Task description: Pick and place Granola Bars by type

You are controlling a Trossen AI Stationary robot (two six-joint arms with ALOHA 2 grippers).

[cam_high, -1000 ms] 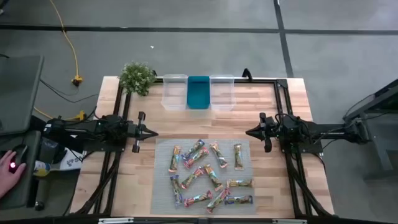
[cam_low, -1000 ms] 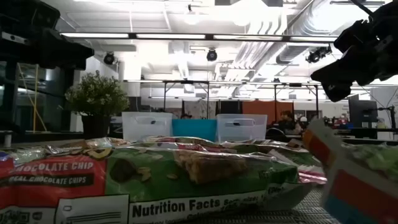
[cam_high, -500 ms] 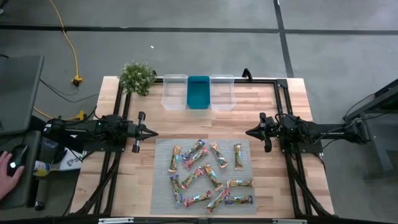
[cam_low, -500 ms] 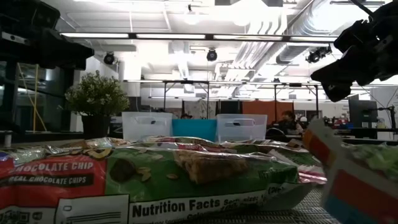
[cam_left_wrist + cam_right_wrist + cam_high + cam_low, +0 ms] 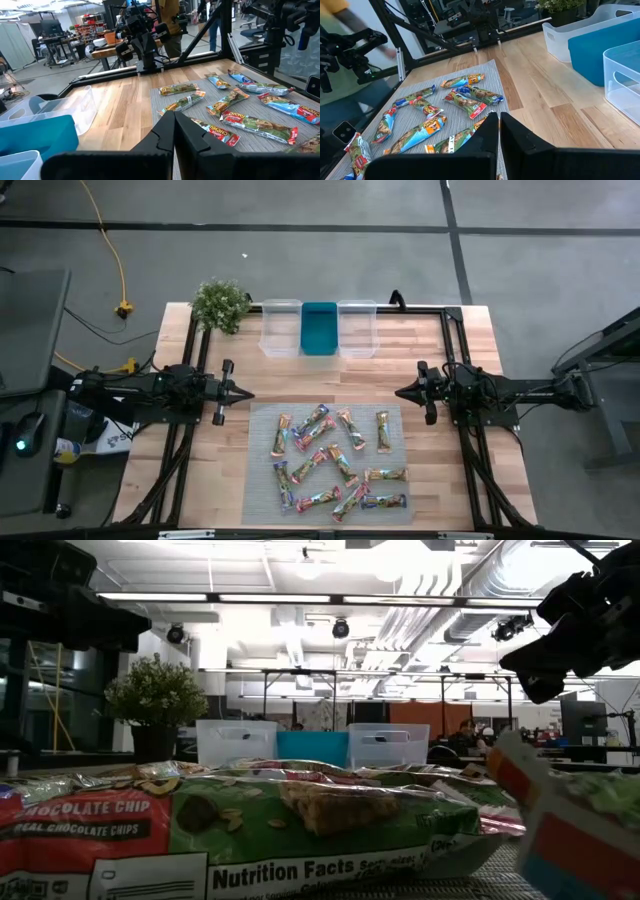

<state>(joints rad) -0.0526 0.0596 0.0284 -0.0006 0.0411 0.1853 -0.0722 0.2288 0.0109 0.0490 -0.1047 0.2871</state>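
Note:
Several granola bars (image 5: 325,460) in shiny pink, green, orange and blue wrappers lie flat and scattered on a grey mat (image 5: 260,420) near the table's near edge. They also show as bars (image 5: 240,120) in the left wrist view, bars (image 5: 465,100) in the right wrist view, and a close bar (image 5: 300,805) in the low view. My left gripper (image 5: 245,394) hovers shut off the mat's far left corner, with its fingertips (image 5: 174,120) together. My right gripper (image 5: 400,393) hovers shut off the mat's far right corner, with its fingertips (image 5: 499,120) together. Neither touches a bar.
Three bins stand in a row at the far edge: a clear bin (image 5: 281,327), a teal bin (image 5: 319,328) and a clear bin (image 5: 357,328). A potted plant (image 5: 220,304) sits at the far left corner. Bare wood lies between the mat and the bins.
Both arms have kept still and the bars have not moved. A person's hand on a mouse off the table's left side has drawn back out of the high view.

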